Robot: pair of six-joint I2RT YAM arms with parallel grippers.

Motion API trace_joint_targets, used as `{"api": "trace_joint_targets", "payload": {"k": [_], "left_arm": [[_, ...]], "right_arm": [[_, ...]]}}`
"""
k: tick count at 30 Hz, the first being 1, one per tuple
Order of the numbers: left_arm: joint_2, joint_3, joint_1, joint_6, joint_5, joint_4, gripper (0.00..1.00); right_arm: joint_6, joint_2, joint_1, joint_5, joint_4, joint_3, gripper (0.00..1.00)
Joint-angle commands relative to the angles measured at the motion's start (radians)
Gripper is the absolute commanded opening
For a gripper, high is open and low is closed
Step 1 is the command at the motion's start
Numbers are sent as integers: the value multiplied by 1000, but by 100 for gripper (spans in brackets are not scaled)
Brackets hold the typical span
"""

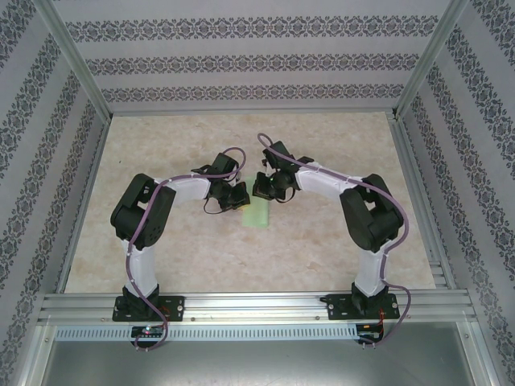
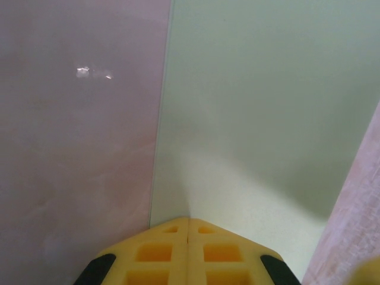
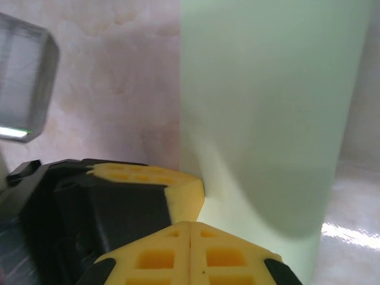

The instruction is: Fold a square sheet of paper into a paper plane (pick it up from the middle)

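left gripper (image 2: 188,228): fingers together, tips at the pale green paper (image 2: 267,107) by its long edge | right gripper (image 3: 190,233): fingers together, tips at same paper | paper: narrow strip, flat on table (image 1: 322,241) centre, partly under both grippers

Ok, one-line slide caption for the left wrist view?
Left gripper, shut, tip at the pale green paper lying on the pinkish table.
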Motion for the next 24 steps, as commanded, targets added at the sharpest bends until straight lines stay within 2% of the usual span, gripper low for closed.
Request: {"api": "trace_joint_targets", "payload": {"k": [1,9,24], "left_arm": [[86,-34,-15,-3,-88,-137,0],[104,-27,-16,-11,-87,-153,0],[124,-30,-15,-9,-130,-207,0]], "right_arm": [[13,51,-7,-32,29,37,3],[-23,107,-20,-36,17,33,0],[-103,107,-66,-62,58,-73,0]]}}
